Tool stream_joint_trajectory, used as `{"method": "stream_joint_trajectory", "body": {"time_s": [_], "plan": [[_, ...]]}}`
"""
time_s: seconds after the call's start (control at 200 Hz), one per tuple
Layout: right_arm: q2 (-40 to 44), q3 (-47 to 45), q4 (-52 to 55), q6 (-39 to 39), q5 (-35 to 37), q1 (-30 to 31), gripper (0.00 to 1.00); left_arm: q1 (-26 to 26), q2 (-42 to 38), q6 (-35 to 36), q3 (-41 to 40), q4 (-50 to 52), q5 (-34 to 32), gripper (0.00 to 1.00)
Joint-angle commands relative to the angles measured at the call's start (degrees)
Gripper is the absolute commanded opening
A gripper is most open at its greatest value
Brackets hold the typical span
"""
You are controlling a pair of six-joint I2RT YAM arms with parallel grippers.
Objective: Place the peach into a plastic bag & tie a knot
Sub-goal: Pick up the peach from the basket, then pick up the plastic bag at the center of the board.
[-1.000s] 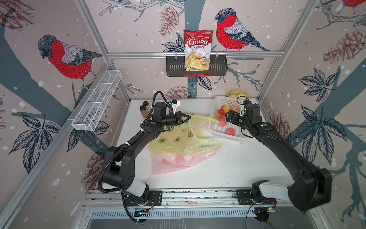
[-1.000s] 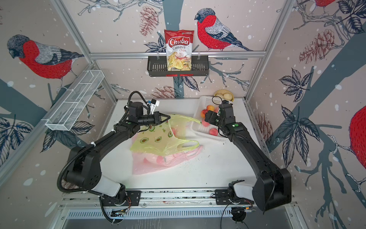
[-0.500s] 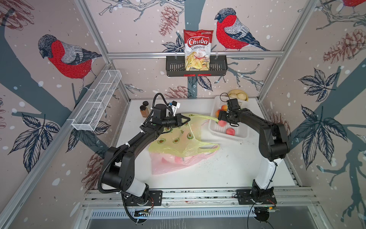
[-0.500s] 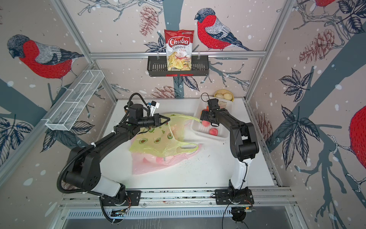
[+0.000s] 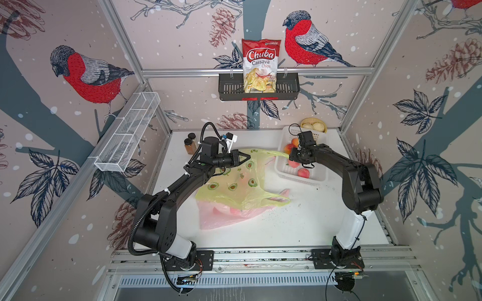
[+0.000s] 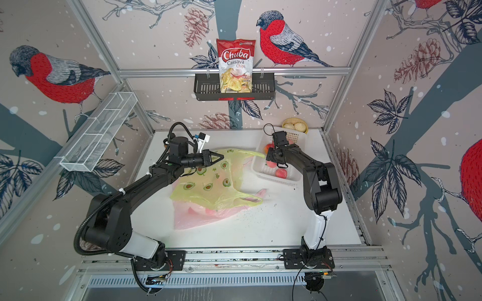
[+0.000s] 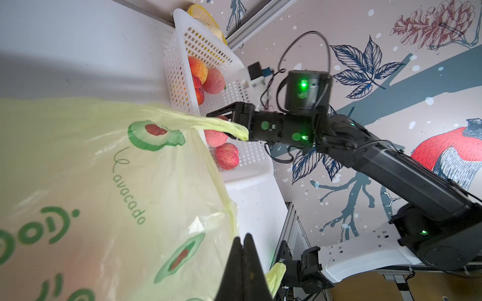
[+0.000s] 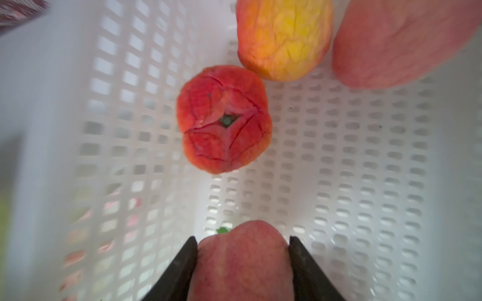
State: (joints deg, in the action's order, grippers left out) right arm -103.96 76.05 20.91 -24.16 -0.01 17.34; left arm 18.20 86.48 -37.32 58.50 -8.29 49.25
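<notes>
Two grippers: left jaws pressed together above the plastic bag (image 5: 234, 189), right jaws partly spread, pinching a peach (image 8: 241, 263).

Yellow-green plastic bag (image 5: 236, 194) with green avocado print, pale pink plastic bag (image 5: 219, 221), white latticed basket (image 5: 284, 169), red-pink peach (image 8: 242, 260).

The left arm (image 5: 182, 179) and right arm (image 5: 336, 159) are bent inward. The left gripper (image 5: 247, 157) is closed above the plastic bag (image 5: 234, 187), the right gripper (image 8: 242, 238) clamped on a peach (image 8: 242, 265).
</notes>
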Motion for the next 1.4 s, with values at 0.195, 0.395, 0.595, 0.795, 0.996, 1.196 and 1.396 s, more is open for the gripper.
{"method": "stream_joint_trajectory", "body": {"time_s": [0.195,0.395,0.595,0.795,0.996,1.196,1.396], "plan": [[21.4,-10.6,0.5,-3.3,5.1,8.2,0.45,1.8,-0.5,10.5,3.6,11.1,-7.7,0.0],[28.3,-14.8,1.3,-5.7,7.1,10.6,0.43,16.0,1.1,20.5,12.0,30.5,-41.7,0.58],[34.6,-17.6,2.5,-6.2,8.1,9.9,0.43,24.2,12.6,19.5,16.8,36.6,-59.6,0.72],[40.3,-21.3,2.1,-6.1,8.1,8.6,0.44,27.5,17.4,18.5,18.0,36.6,-64.4,0.91],[42.3,-23.3,1.4,-6.4,7.1,8.4,0.44,29.0,21.6,19.0,23.0,40.0,-71.4,0.87],[42.4,-24.0,1.2,-6.9,5.6,8.8,0.44,29.5,24.6,19.0,24.2,42.5,-72.8,0.36],[41.4,-25.6,-5.7,-9.2,-1.4,13.2,0.42,28.8,15.7,20.0,24.6,42.9,-68.4,0.0]]}}
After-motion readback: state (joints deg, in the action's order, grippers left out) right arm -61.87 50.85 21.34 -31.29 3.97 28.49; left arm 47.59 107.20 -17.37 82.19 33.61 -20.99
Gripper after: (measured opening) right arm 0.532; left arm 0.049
